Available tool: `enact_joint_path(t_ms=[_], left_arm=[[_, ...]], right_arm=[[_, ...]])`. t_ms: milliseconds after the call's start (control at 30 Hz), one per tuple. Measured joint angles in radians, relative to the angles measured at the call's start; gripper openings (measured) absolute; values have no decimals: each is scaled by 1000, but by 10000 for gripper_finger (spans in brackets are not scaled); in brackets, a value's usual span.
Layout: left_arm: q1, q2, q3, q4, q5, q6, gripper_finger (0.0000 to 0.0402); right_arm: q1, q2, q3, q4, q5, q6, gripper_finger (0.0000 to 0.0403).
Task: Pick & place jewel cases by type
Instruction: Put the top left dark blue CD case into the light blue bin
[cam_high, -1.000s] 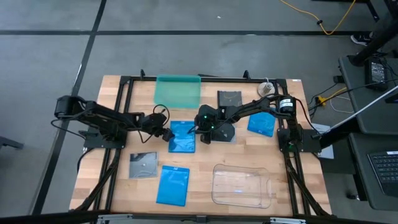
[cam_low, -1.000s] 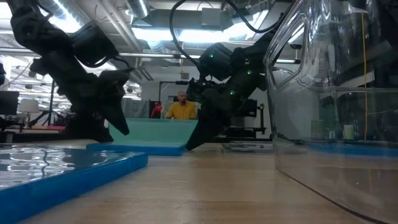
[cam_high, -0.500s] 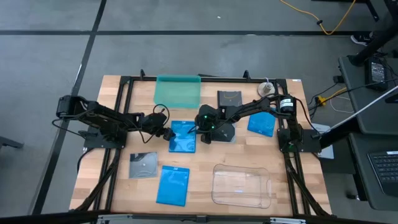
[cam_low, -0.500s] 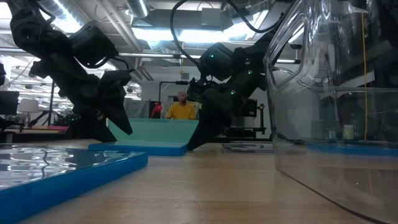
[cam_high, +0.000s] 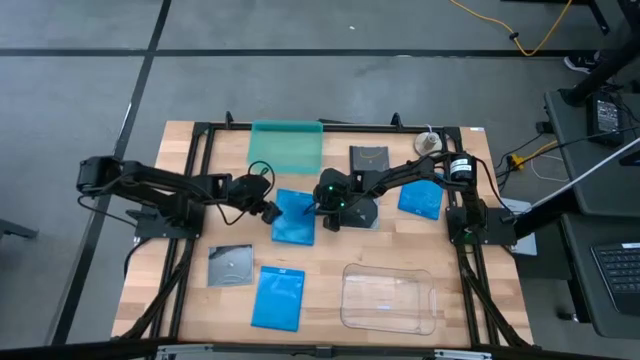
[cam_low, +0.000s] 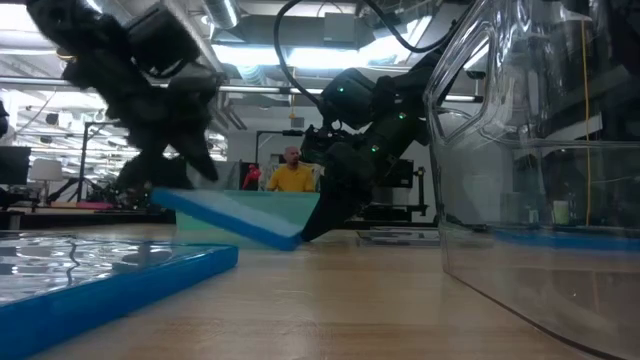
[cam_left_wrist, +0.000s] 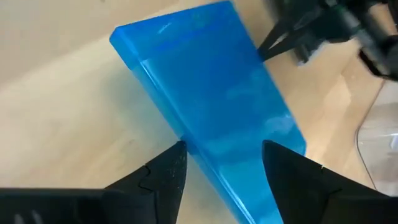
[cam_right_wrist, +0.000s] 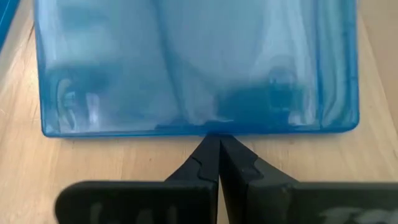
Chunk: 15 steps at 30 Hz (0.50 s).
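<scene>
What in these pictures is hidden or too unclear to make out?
- Grey case under the right arm, high view: the arm covers part of it, so not all of it can be seen.
- Lifted blue case: the left wrist view's bottom edge cuts off its near end between the left pincer.
- Right pincer, right wrist view: whether its shut tips touch that case's edge is unclear.
- Disc print on the grey case: too small.
</scene>
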Motion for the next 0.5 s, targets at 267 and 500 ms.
enact_joint_path(t_ms=[267,500], left_arm=[[-1,25,70,81,16,66,200],[13,72,70,123,10,37,195]], right_arm=[[1,3,2,20,10,-14,8],[0,3,2,18,9,-14,8]])
